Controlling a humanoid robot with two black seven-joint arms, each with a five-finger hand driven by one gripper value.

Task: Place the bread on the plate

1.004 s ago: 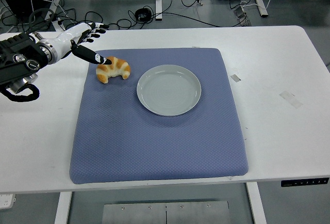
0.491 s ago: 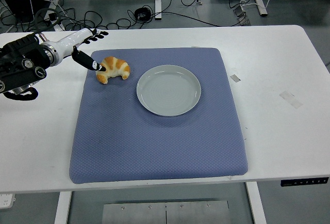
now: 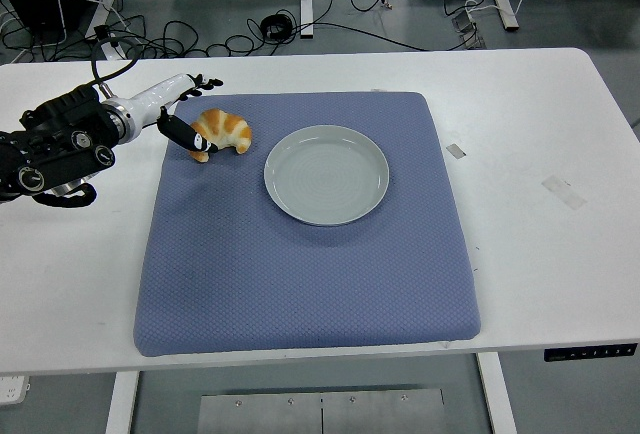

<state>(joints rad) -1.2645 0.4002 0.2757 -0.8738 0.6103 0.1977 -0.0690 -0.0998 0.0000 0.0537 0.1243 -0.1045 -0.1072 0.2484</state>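
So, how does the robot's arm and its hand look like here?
The left arm is bulky black with round silver fittings and a black cable looping underneath. The left hand is glossy white, with slim fingers ending in black tips.

The black left arm (image 3: 50, 144) is cut off by the picture's left edge. Its black thumb hides part of the golden croissant-shaped bread (image 3: 222, 132). The white table (image 3: 540, 114) is cropped at its right edge.

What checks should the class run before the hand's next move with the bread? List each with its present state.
1. Bread on the mat, not on the plate: ok.
2. Plate holds nothing: ok.
3. Left hand at the bread: ok.
4. Bread firmly grasped: not ok, only the thumb touches its left end and the other fingers are spread.
5. Mat between bread and plate free of things: ok.
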